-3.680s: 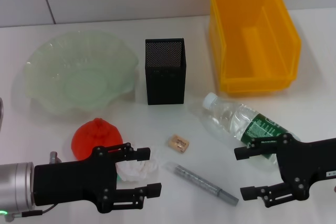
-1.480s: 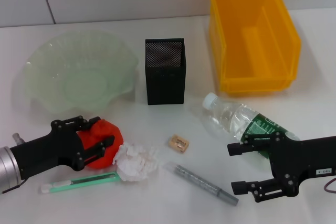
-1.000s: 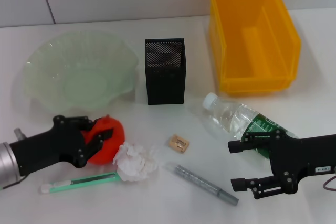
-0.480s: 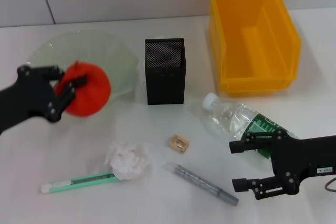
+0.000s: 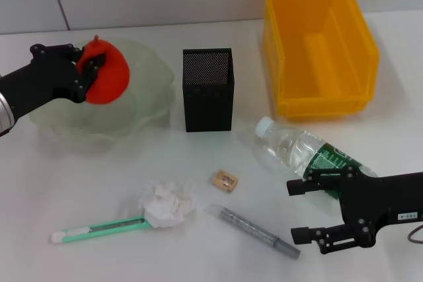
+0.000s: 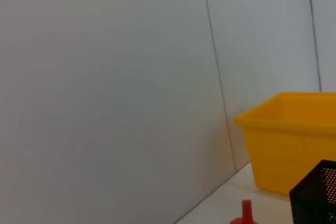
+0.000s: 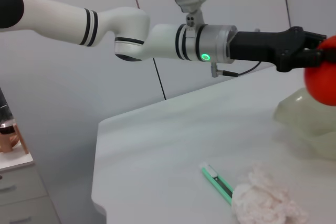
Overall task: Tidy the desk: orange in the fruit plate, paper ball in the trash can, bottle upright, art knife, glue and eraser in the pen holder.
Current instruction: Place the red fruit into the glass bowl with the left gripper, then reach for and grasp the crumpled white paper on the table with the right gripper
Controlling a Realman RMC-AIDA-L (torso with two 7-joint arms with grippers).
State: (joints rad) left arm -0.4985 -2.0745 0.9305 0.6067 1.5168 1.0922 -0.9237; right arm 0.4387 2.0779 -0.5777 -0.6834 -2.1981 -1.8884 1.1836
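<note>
Translucent pale-green glass fruit plate [image 5: 142, 107], upper left; black metal-mesh pen holder [image 5: 208, 90], centre; glossy yellow plastic trash can [image 5: 320, 44], upper right. Clear plastic bottle [image 5: 297, 150], right. Crumpled white paper ball [image 5: 168, 201], lower centre.

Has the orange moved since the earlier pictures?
Yes. The left gripper carried the orange from the table by the paper ball to over the fruit plate.

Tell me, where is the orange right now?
In the head view, the orange is on the robot's left, held in the left gripper above the fruit plate, left of the pen holder.
</note>
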